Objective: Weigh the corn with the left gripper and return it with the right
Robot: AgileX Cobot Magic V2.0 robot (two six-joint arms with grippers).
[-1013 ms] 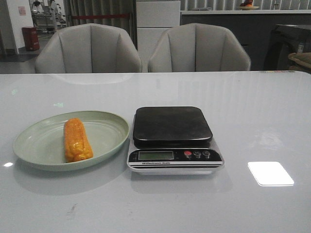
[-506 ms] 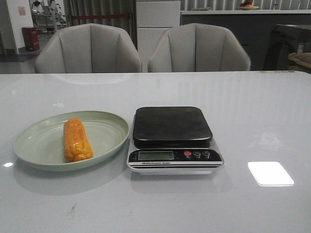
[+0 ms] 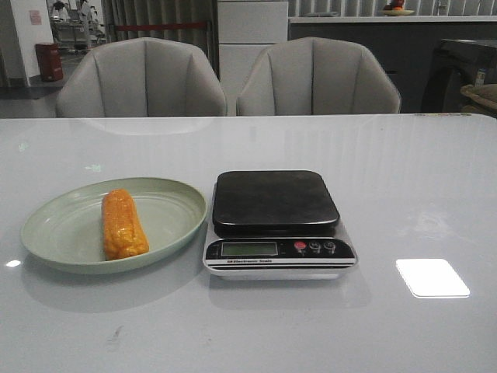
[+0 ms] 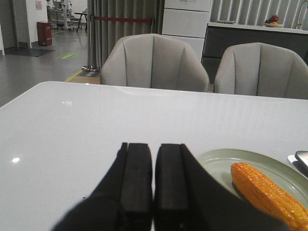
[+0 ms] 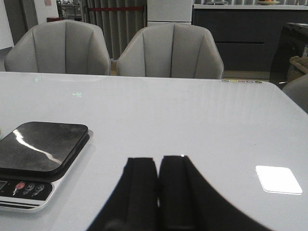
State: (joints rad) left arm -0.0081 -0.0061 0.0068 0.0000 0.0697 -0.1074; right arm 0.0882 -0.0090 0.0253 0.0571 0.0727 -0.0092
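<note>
corn [image 3: 124,224]: one orange-yellow cob, glossy kernel rows, lying flat lengthwise in green plate [image 3: 54,252], toward table's left edge, beside the scale [image 3: 276,256]. Nothing gripping it.

**Even indoor light, glossy glare on the worktop**

Lighting is soft and moderately bright in all three views. The white worktop [image 3: 404,186] is glossy: a sharp rectangular patch of glare [image 3: 432,277] sits near its front right corner, repeated in the right wrist view, and a small bright spot [image 3: 13,263] lies by the front left edge. The chairs [image 3: 140,78] reflect faintly along the far edge. The plate [image 3: 46,233] and the scale [image 3: 279,225] throw pale, diffuse shadows forward. A streak of light crosses the scale's dark platform in the right wrist view. The room behind is dimmer and slightly soft. Both wrist views show the near black fingers [image 4: 137,187] underexposed, with little surface detail.
</note>
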